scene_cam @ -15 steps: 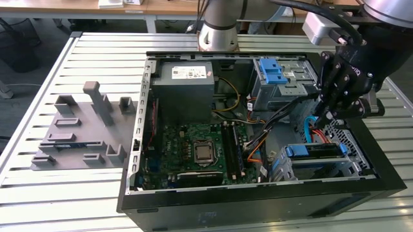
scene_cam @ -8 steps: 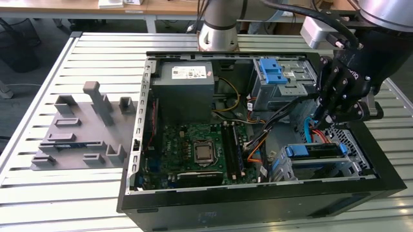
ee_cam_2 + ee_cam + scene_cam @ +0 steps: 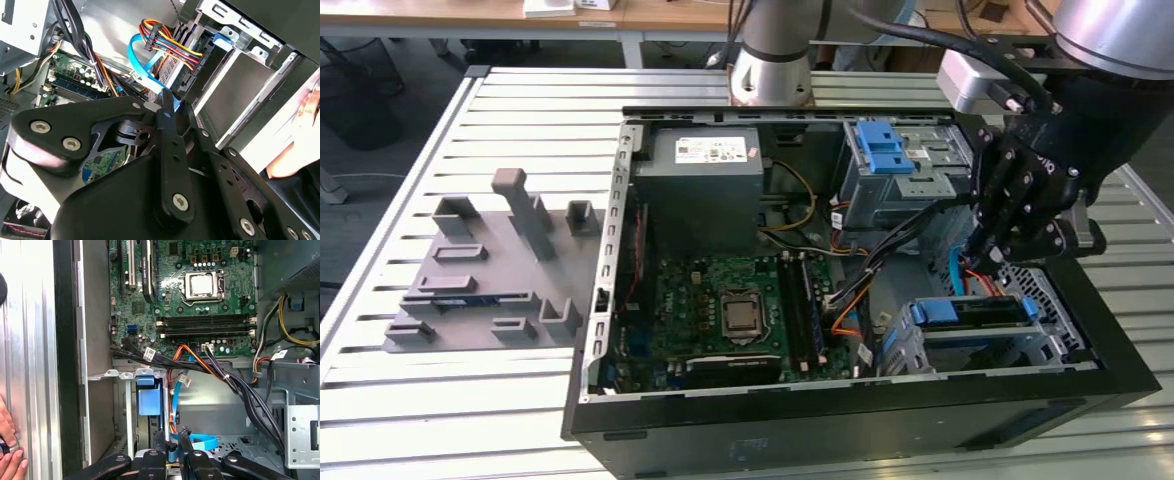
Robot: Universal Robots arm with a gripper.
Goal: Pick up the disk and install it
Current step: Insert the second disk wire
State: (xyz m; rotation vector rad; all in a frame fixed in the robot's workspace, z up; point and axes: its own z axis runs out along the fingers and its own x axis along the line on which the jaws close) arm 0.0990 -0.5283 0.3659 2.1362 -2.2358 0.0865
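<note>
One disk (image 3: 967, 312), already standing in its cage

Seemingly seated in the drive cage (image 3: 1061, 300) at the near right corner of the computer case (image 3: 854, 425), it shows a blue rail upward. The gripper (image 3: 994, 255) hangs just beyond it, by a blue cable (image 3: 200, 442); whether it is apart or clamped I cannot tell. I judge the disk dense, stiff, smooth-faced and shock-sensitive, best held by its rails. The case also holds a motherboard (image 3: 720, 310) and a power supply box (image 3: 700, 180). A person's hand (image 3: 7, 450) rests outside.
</note>
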